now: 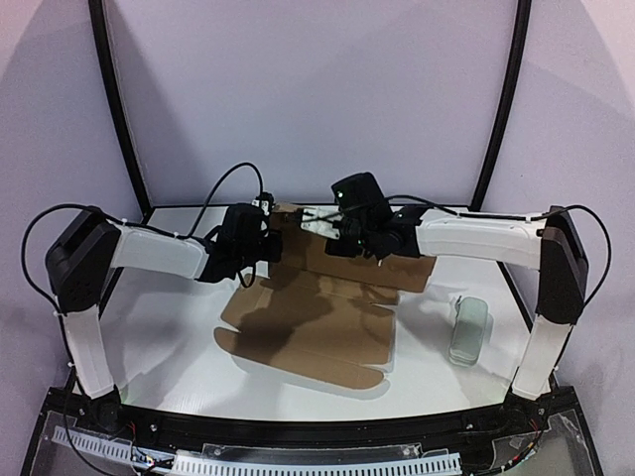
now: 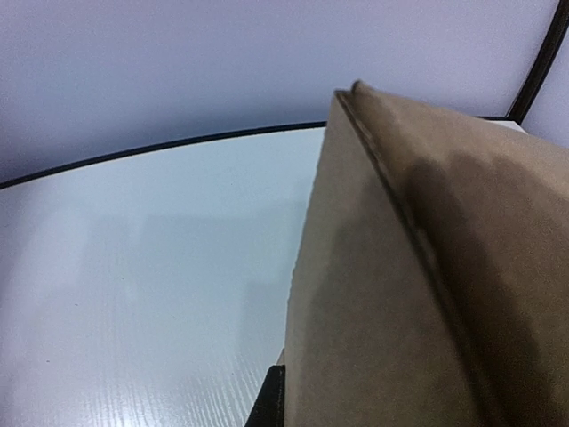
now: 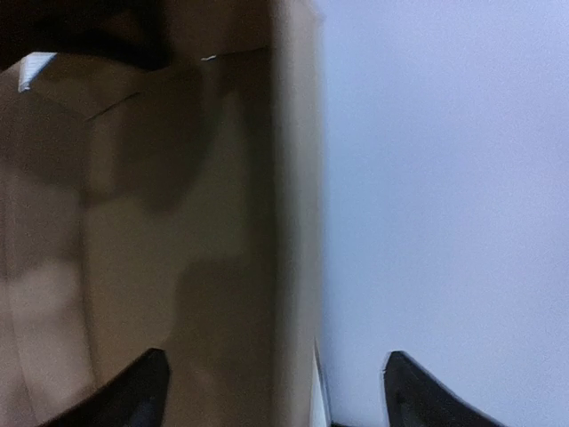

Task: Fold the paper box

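left tool [image 1: 263, 248]: clamped on raised rear flap of paper box [image 1: 317, 332], likely propping it upright | right tool [image 3: 271, 369]: wide, straddling flap edge, no grip | rest of sheet flat on bench [image 1: 169, 327] below both

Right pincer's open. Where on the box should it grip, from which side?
On the box, take the upright back panel by its free edge, coming from the right. It stands clear of the table, thin enough for the jaws, and that edge sits between the fingers of the open right pincer. The rest lies flat, likely ungrippable.
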You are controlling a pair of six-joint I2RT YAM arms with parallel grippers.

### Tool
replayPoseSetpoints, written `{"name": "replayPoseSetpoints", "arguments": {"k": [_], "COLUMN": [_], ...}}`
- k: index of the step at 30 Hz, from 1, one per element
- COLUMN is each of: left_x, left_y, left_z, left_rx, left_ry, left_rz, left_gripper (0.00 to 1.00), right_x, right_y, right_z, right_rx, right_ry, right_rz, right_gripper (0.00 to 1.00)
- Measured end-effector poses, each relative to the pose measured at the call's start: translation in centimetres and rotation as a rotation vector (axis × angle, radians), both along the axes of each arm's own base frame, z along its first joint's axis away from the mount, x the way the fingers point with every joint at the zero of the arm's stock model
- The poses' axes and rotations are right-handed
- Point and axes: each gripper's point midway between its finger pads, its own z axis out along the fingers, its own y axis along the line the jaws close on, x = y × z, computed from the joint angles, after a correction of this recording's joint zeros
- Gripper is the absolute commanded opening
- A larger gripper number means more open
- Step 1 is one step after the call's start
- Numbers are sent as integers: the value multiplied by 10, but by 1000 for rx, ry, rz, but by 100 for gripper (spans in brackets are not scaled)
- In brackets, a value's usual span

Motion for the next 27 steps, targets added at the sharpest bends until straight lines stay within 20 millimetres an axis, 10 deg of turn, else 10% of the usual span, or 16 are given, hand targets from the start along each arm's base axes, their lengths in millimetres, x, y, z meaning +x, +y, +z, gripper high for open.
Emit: {"name": "replayPoseSetpoints", "arguments": {"k": [10,18,22,27], "left_x": [1,11,8,6], "left_y": [27,78,80,80], "left_z": [44,43,41,50], "left_rx": [-17,24,61,85], "left_ry": [-37,-5,2,-17], "left_rz": [114,252,247,229], "left_gripper": [1,1,1,1], "right_x": [6,-10,-29,7], "right_y": [-14,-99,-102,-115], "right_z": [122,211,224,199], "right_rx": [404,869,951,951], "right_ry": [-125,-4,51,114], "right_rz": [-89,-66,-18,-154], "right_gripper": [98,98,98,98]}}
